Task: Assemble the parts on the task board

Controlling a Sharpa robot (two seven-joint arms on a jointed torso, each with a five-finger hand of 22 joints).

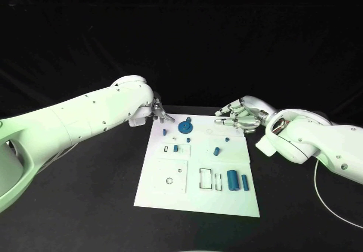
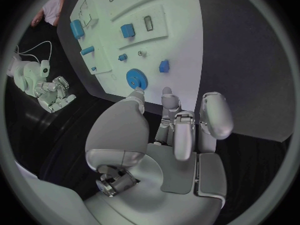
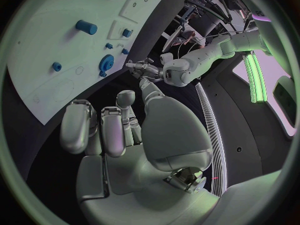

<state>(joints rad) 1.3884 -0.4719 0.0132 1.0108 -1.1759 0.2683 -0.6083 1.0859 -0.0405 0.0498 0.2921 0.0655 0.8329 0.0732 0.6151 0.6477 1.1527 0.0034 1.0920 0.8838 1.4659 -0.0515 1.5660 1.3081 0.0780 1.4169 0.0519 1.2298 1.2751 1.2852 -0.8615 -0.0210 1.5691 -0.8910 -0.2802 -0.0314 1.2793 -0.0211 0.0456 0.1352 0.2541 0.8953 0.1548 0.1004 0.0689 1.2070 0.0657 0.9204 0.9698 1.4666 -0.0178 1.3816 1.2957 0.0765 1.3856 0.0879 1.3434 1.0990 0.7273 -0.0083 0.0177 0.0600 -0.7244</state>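
The task board [image 1: 198,168] lies flat in the middle of the black counter [image 1: 91,178], with the blue parts scattered across it. The blue gear [image 1: 185,126] sits at the far edge, near the left corner; two blue cylinders [image 1: 233,180] lie side by side near the right of the board's near half, and smaller blue pieces [image 1: 216,151] sit between them and the gear.

The left robot hand [image 1: 158,111] hovers just off the board's far-left corner, fingers apart and holding nothing; in the left wrist view its fingertips [image 2: 165,93] point toward the gear [image 2: 135,78], close to it but, as far as this view allows, not touching. The right robot hand [image 1: 241,116] hangs at the far-right corner, fingers loosely curled but apart, also empty.

You should expect the parts to be light, rigid plastic, smooth enough to slip from metal fingers but not fragile. Take the gear by its toothed rim, or by its raised centre hub, with a thumb-and-finger pinch. Take each cylinder across its round side, near the middle, so that it does not pivot. The small pieces offer little surface; pinch them from above and lift straight.
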